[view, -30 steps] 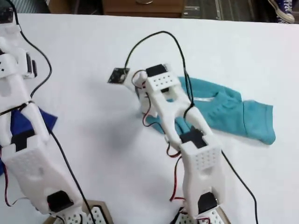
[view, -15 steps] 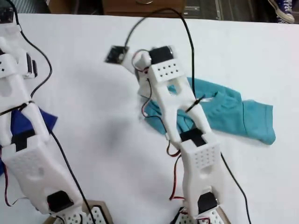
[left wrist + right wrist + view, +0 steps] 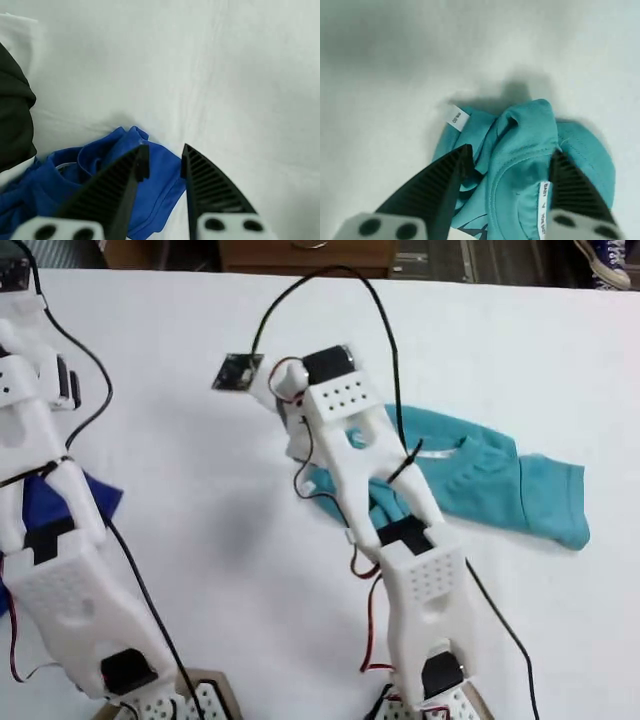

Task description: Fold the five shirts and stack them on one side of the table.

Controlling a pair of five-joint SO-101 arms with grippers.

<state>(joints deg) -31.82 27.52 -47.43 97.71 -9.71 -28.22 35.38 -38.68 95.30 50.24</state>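
Observation:
A teal shirt [image 3: 500,485] lies crumpled right of the table's middle, and my right arm [image 3: 345,430] stands over its left end. In the right wrist view my right gripper [image 3: 510,157] is open just above a bunched fold of the teal shirt [image 3: 520,145], with its jaws on either side of the fold. A blue shirt [image 3: 40,505] lies at the table's left edge under my left arm [image 3: 60,580]. My left gripper [image 3: 164,154] hangs slightly open over the blue shirt [image 3: 105,165], holding nothing.
A black garment [image 3: 12,120] lies beside the blue shirt. White labels [image 3: 456,117] show on the teal shirt. Black cables [image 3: 390,360] loop over the right arm. The white table [image 3: 200,490] is bare between the arms and along its far side.
The right arm's wrist rose toward the far side, then shifted a little left, staying over the teal shirt's left end. The left arm has not moved.

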